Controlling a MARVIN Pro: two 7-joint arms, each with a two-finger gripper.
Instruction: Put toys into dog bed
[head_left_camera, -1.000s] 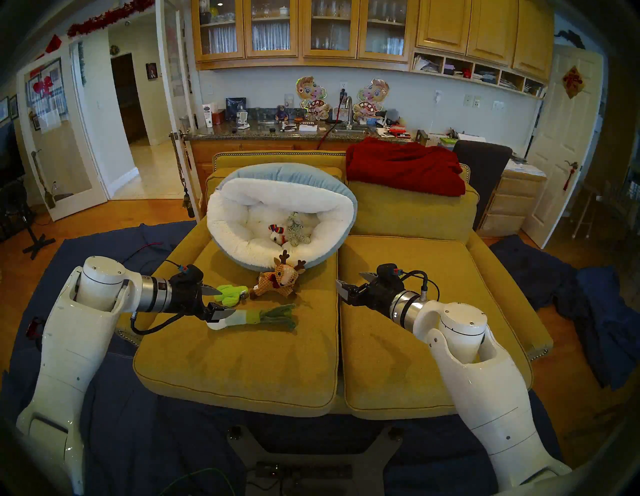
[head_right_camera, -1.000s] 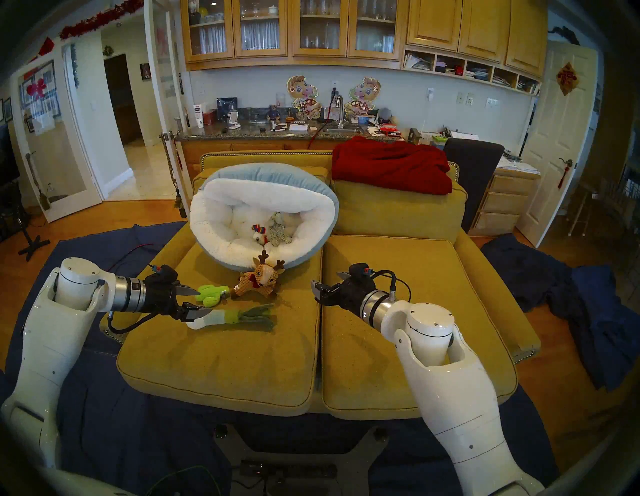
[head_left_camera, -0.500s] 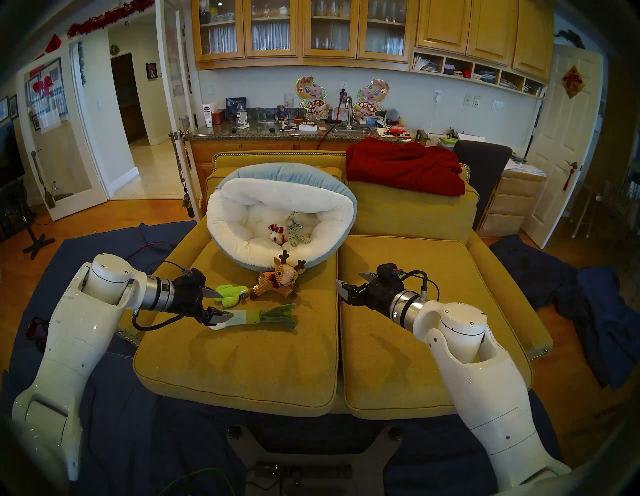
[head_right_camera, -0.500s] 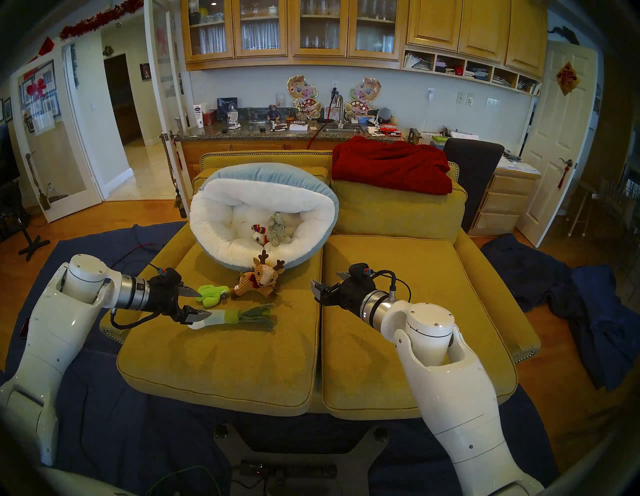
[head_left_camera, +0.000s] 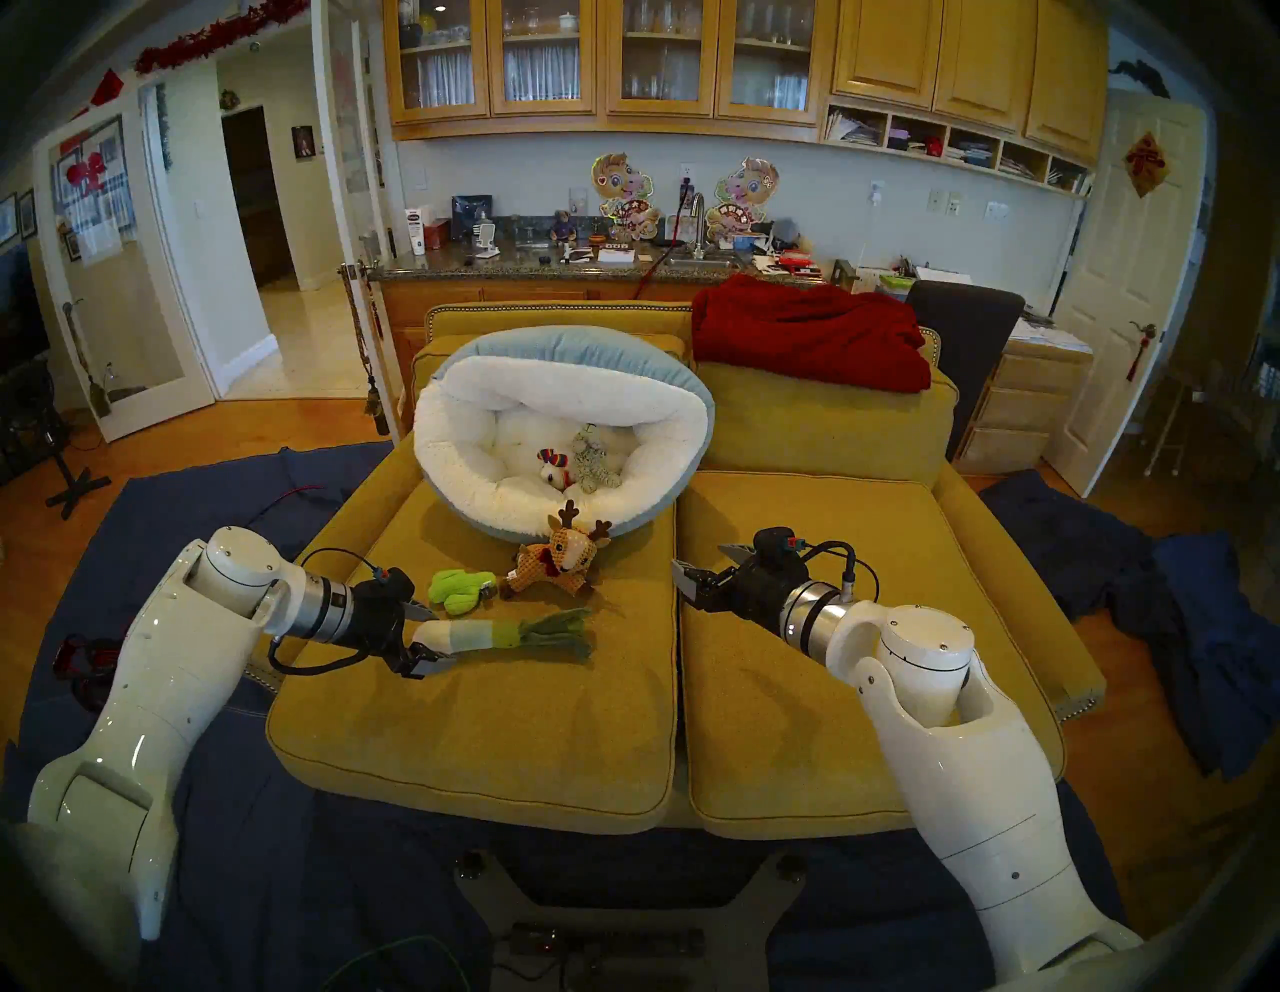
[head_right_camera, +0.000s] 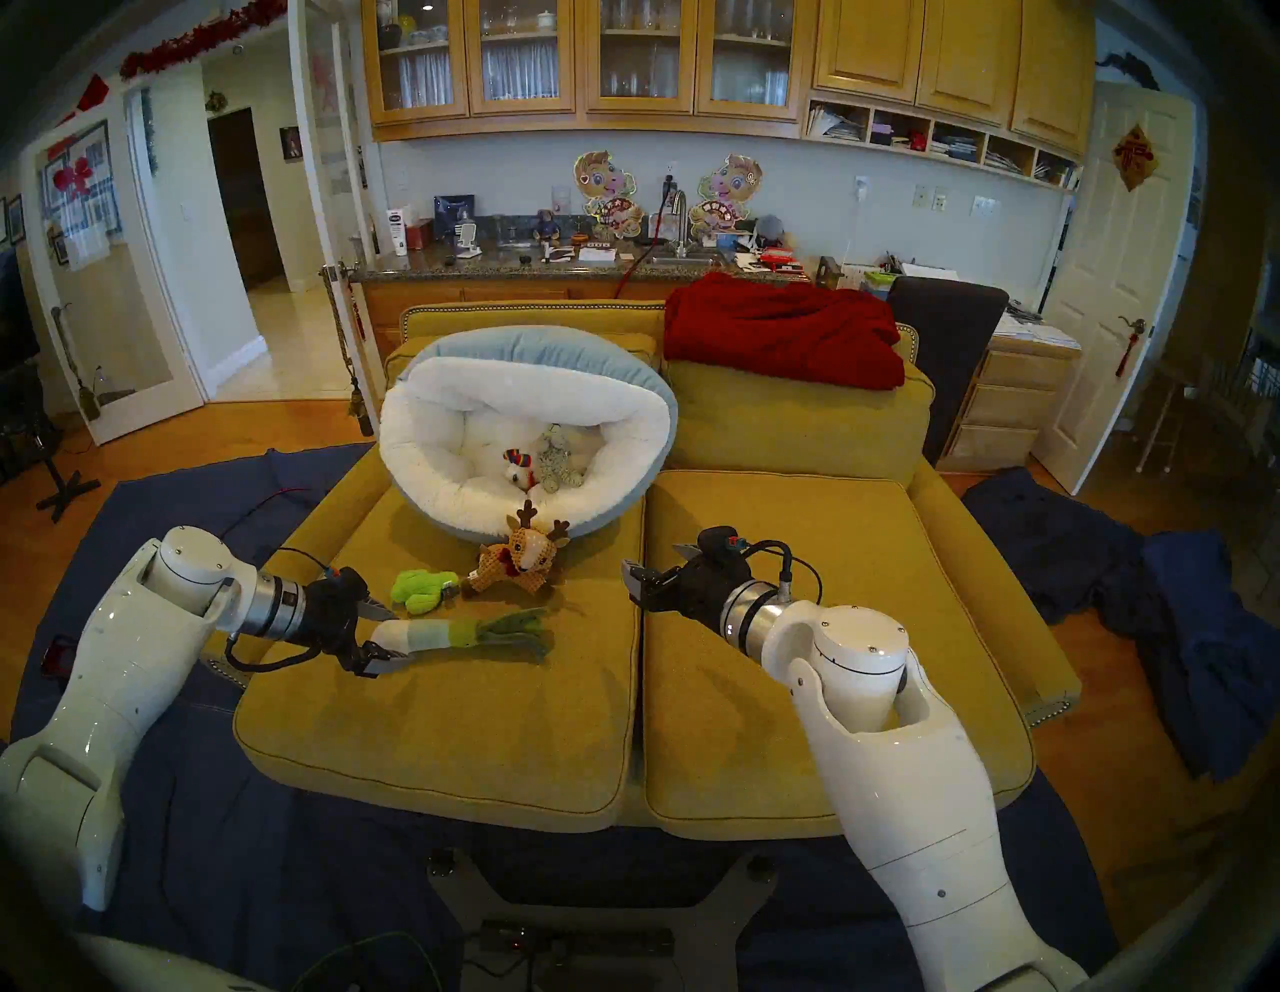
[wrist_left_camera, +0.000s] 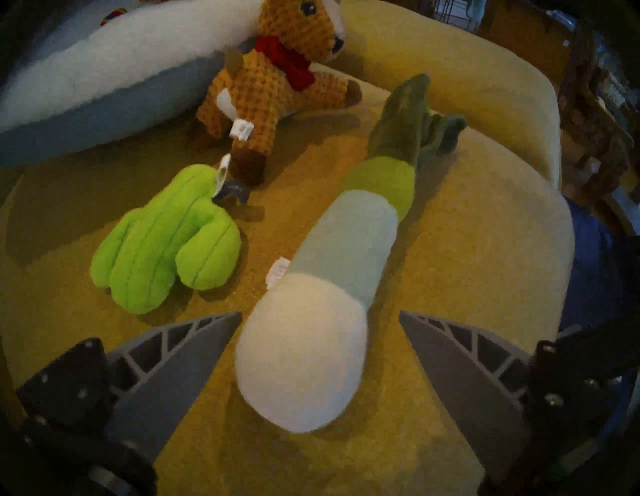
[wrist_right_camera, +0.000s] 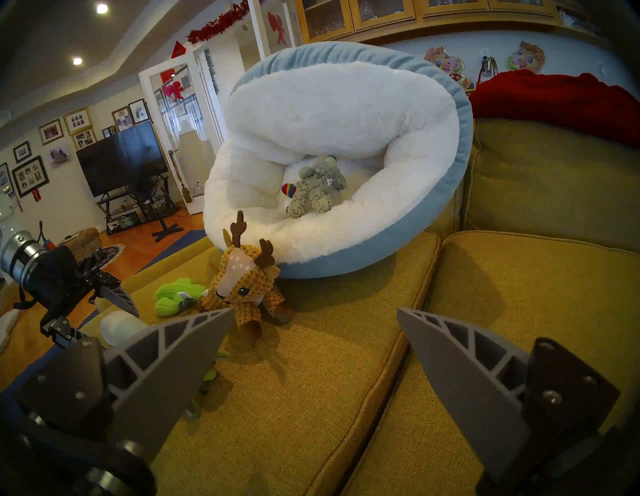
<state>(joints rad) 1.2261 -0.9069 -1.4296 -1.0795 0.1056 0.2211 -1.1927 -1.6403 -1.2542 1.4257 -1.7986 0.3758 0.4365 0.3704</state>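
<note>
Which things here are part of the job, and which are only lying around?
Job: leek, cactus, reindeer, white toy and grey toy in the dog bed, left hand.
Lying about: red blanket, sofa.

In the right wrist view, the near finger (wrist_right_camera: 162, 367) covers most of the leek (wrist_right_camera: 119, 327), leaving only its white end and bits of its green leaves showing. The dog bed's rim (wrist_right_camera: 311, 239) hides all of the white fluffy toy but a rainbow patch (wrist_right_camera: 288, 189). The left wrist view is blurred, its top edge cropping the reindeer's (wrist_left_camera: 277, 90) antlers.
</note>
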